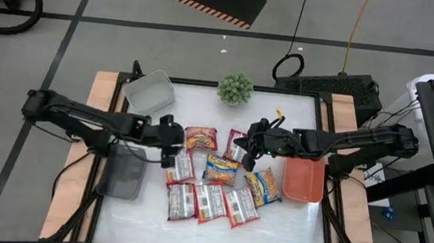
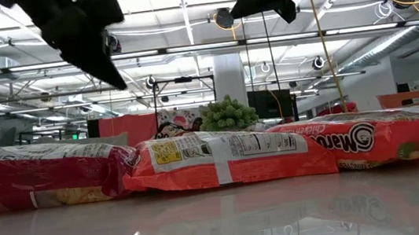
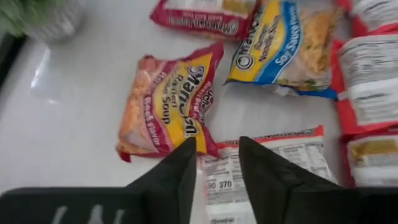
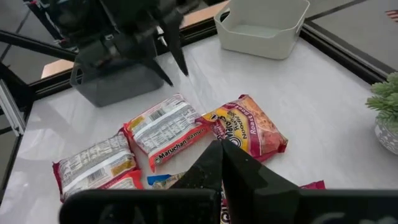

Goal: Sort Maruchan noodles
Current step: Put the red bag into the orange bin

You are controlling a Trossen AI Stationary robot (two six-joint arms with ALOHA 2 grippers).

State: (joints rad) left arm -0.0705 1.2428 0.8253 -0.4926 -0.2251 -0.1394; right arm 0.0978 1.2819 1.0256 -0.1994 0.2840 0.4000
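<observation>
Several Maruchan noodle packets lie flat in a loose cluster on the white tabletop. Some are red [image 1: 201, 138], some yellow-orange with blue [image 1: 221, 168], and some show their white label backs [image 1: 209, 202]. My left gripper [image 1: 171, 154] hangs open above the cluster's left side. In the left wrist view its fingers [image 3: 217, 146] stand over the end of a label-up packet [image 3: 273, 165], beside a red packet [image 3: 168, 102], and touch neither. My right gripper [image 1: 248, 151] is shut and hovers over a red-edged packet at the cluster's far right [image 4: 221, 148].
A pale bin [image 1: 150, 91] stands at the far left, a dark grey bin [image 1: 124, 172] at the left, and an orange bin [image 1: 304, 180] at the right. A small potted plant [image 1: 235, 87] sits at the far edge. Bare tabletop lies toward the near edge.
</observation>
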